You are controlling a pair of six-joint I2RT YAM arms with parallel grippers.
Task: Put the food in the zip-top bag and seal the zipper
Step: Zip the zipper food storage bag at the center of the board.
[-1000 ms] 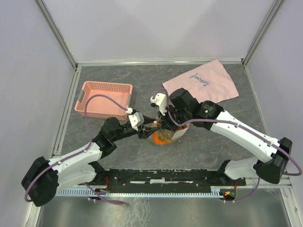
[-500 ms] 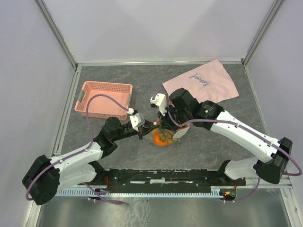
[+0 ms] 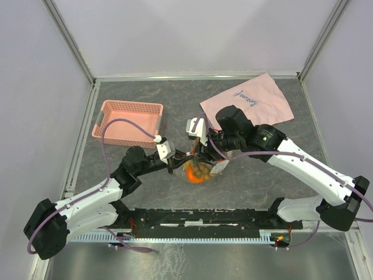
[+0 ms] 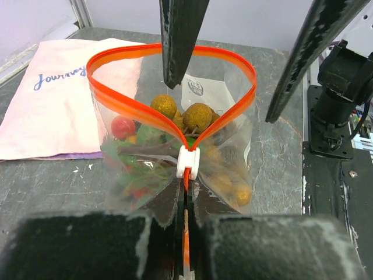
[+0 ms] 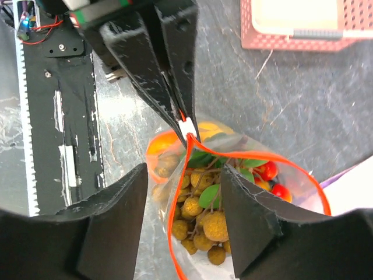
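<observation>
The zip-top bag (image 4: 236,149) stands with its mouth agape directly ahead of the left gripper (image 4: 185,207). The food (image 4: 197,116) already sits inside: a tan berry cluster, leaves, red pieces and something orange low down. Its zipper (image 4: 116,96) is parted into a wide loop. The two lips meet at a white slider (image 4: 188,163) just beyond the left fingers, which are pressed together on the strip's closed end, probably to anchor that corner so the rest can be run shut. The right gripper (image 5: 183,178) hangs over the mouth with jaws spread, one lip running between them, gripping nothing. Both wrist views show one right finger dipping inside the loop and the other outside it. The right wrist and overhead views show the pink basket (image 5: 291,29) past the left gripper, off to one side. From overhead the arms hide the zipper almost entirely.
</observation>
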